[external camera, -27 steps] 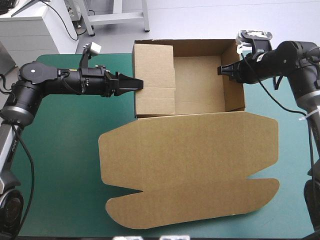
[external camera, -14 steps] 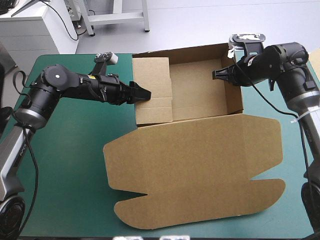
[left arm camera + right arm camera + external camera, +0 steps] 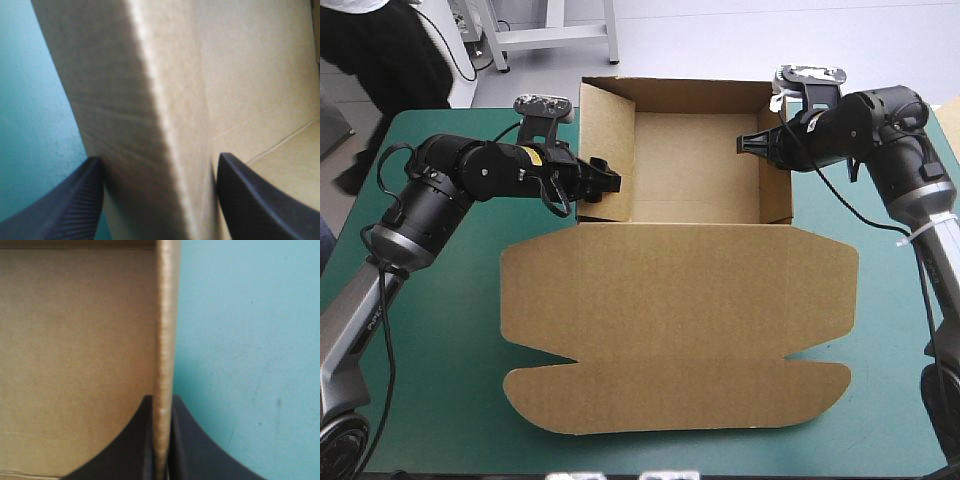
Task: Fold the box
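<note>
The brown box is an open tray at the far middle of the table, its lid lying flat toward the near edge. My left gripper is at the tray's left wall. In the left wrist view this thick wall stands between the fingers of the left gripper, which are wide apart. On the opposite side, my right gripper is at the top of the right wall. The right wrist view shows the right gripper pinching that wall's thin edge.
The teal-green cover shows bare on both sides of the flat lid. The lid's rounded front flap reaches close to the table's near edge.
The wide left flap that lay inward over the tray floor now stands upright as the left wall. The left gripper has moved over that wall. The box has slid left; the right gripper keeps its hold.
</note>
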